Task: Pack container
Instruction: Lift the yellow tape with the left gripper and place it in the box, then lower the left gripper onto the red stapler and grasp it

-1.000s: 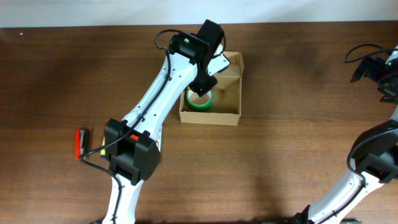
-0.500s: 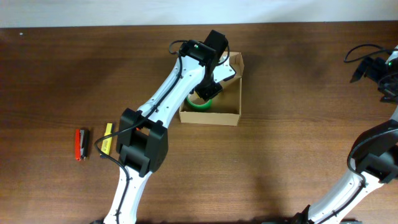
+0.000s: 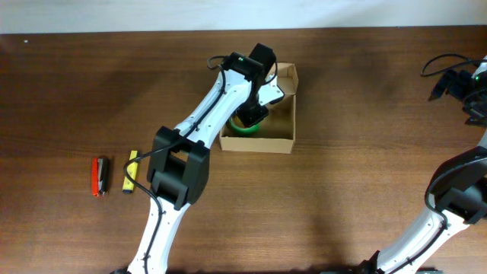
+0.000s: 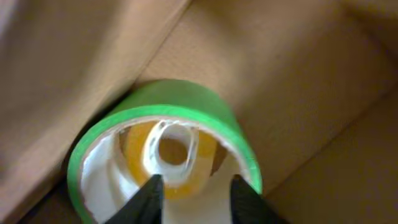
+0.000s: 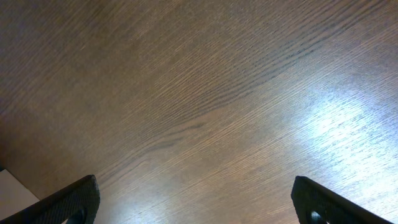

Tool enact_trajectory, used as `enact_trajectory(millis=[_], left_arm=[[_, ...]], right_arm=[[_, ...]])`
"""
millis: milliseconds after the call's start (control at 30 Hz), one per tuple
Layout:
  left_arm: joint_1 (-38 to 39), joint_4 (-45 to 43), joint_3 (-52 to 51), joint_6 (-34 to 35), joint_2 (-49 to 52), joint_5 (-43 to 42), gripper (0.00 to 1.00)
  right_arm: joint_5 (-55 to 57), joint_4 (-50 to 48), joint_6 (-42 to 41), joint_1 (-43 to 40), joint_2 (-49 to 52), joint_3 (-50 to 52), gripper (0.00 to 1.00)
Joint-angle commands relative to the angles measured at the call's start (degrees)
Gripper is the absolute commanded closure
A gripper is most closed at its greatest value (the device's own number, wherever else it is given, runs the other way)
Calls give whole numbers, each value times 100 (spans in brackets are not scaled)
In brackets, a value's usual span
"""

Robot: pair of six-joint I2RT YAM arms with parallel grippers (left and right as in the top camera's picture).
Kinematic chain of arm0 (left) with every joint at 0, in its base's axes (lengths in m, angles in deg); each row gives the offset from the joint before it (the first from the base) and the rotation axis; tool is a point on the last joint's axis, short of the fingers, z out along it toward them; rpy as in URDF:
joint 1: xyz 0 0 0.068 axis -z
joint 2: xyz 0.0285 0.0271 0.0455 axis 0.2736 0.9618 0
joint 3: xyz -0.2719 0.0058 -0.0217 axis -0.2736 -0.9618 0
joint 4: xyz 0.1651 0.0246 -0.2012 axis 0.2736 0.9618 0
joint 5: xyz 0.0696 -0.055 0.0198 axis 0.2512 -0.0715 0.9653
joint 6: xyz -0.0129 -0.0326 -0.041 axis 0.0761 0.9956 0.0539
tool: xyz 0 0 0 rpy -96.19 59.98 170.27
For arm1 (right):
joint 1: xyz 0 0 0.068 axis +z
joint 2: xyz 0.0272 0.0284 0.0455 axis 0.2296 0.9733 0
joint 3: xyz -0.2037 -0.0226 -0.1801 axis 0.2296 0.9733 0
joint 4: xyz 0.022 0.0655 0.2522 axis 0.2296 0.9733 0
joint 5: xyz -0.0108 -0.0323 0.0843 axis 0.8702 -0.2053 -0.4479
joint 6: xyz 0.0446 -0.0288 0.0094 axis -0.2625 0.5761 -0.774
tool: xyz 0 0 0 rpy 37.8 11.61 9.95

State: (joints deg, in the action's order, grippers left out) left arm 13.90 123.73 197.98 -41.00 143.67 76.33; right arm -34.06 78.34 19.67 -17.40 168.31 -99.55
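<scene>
The left claw had gone from a closed pinch to a narrow gap, with nothing between its tips. I judged from this that it had let go of the small yellowish tape roll inside the green one. The green roll lay flat directly beneath the claw, core upward, with both tips just over its opening. The yellowish roll showed inside the core. The roll rested in the left part of the cardboard box, close against a wall, so I counted this item as packed. The flap lid stood open on the far side and was not yet closed. A red-and-black tool and a yellow item lay side by side on the worktop, possibly next. The right claw hung wide open and empty.
</scene>
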Motion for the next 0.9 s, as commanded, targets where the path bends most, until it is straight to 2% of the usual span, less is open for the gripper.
enact_trajectory(millis=[0,233,267,300,333,367,500,633,700,767,833,867], left_arm=[[-46,26,-17,-48,129,4,63],[-46,22,17,-26,-162,273,62],[-44,22,26,-26,-254,330,65],[-44,24,26,-26,-310,330,75],[-44,26,26,24,-374,409,90],[-44,28,26,81,-417,505,98],[-35,138,28,105,-717,544,98],[-17,310,28,363,-1692,1167,98],[-155,313,20,675,-2507,1884,93],[-546,295,-170,896,-3121,2004,85],[-1248,212,-953,1202,-3851,2044,65],[-1515,157,-1355,1316,-4111,2031,50]], right_arm=[[-28,0,44,-15,-216,2,1],[-28,0,42,-15,-216,2,1],[-28,0,42,-15,-216,2,0],[-28,0,44,-15,-216,2,1],[-28,0,44,-15,-216,2,1],[-28,0,44,-15,-216,2,0],[-28,-2,42,-15,-216,2,1],[-28,0,42,-15,-216,2,1],[-28,0,44,-15,-216,2,1],[-28,0,44,-15,-216,2,1],[-28,0,44,-15,-216,2,1],[-28,0,42,-15,-216,2,1]])
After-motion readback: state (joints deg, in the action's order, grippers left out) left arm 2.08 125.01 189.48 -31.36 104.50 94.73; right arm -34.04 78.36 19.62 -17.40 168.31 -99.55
